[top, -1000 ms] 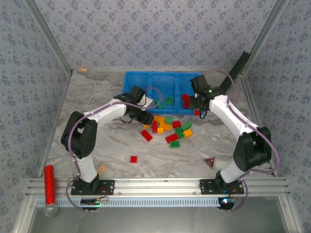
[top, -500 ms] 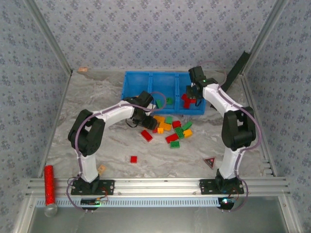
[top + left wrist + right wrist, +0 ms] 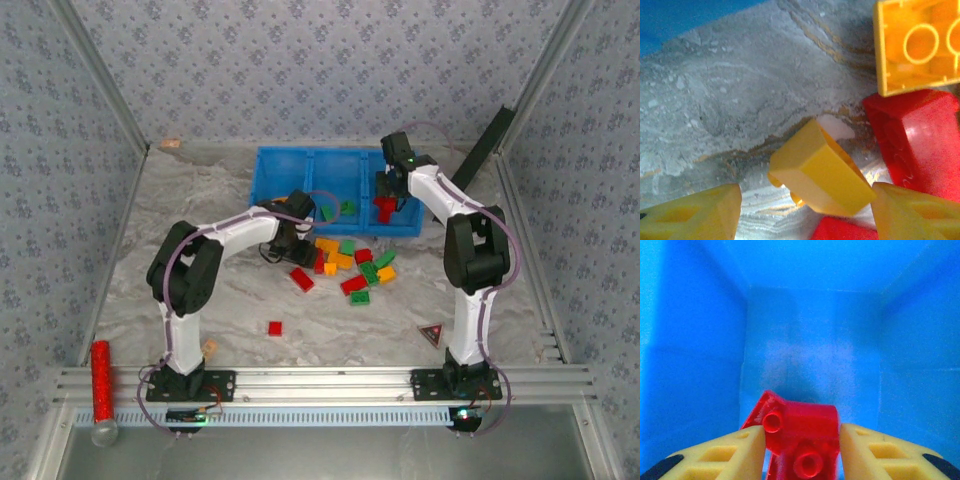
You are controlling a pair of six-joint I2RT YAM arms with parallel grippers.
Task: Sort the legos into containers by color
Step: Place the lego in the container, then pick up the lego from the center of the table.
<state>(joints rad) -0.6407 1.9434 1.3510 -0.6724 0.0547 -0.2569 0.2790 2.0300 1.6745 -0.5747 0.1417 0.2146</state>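
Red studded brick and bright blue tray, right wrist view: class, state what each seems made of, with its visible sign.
Red studded brick: likely hard moulded plastic, smooth, faintly glossy; crisp round studs, even colour. Bright blue tray: probably plastic too, smooth matte-satin; uniform colour, soft highlight on its floor.

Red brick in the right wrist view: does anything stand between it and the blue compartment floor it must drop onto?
Other red bricks do. The red brick sits between the right end effector's fingers, with bare floor of the blue compartment ahead of it.
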